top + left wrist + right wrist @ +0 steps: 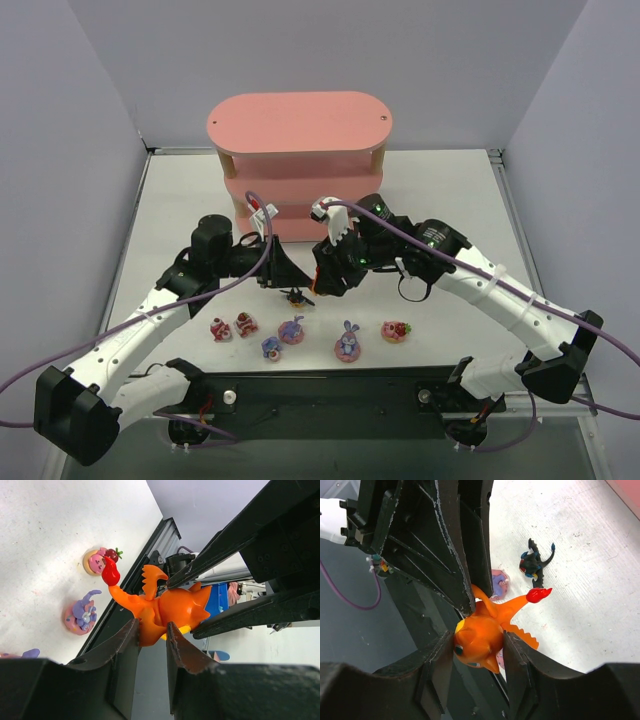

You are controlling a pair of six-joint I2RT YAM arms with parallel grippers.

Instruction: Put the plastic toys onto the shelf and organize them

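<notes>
Both grippers are on the orange toy (pixel 172 607) in the air above the table's middle. My left gripper (pixel 152 630) is shut on its lower body, and my right gripper (pixel 479 642) is opening around its head (pixel 477 637). In the top view the left gripper (pixel 285 272) and the right gripper (pixel 325 275) meet tip to tip in front of the pink shelf (pixel 300 120). The black bat-like toy (pixel 294 296) lies just below them. Three purple bunnies (pixel 292 330) (pixel 270 347) (pixel 347 342) and three red-and-white toys (pixel 220 328) (pixel 246 323) (pixel 396 331) stand in a row nearer the arm bases.
The shelf stands at the back centre, its lower boards partly hidden by the arms. Grey walls close in the left, right and back. A black base rail (pixel 330 385) runs along the near edge in front of the row of toys.
</notes>
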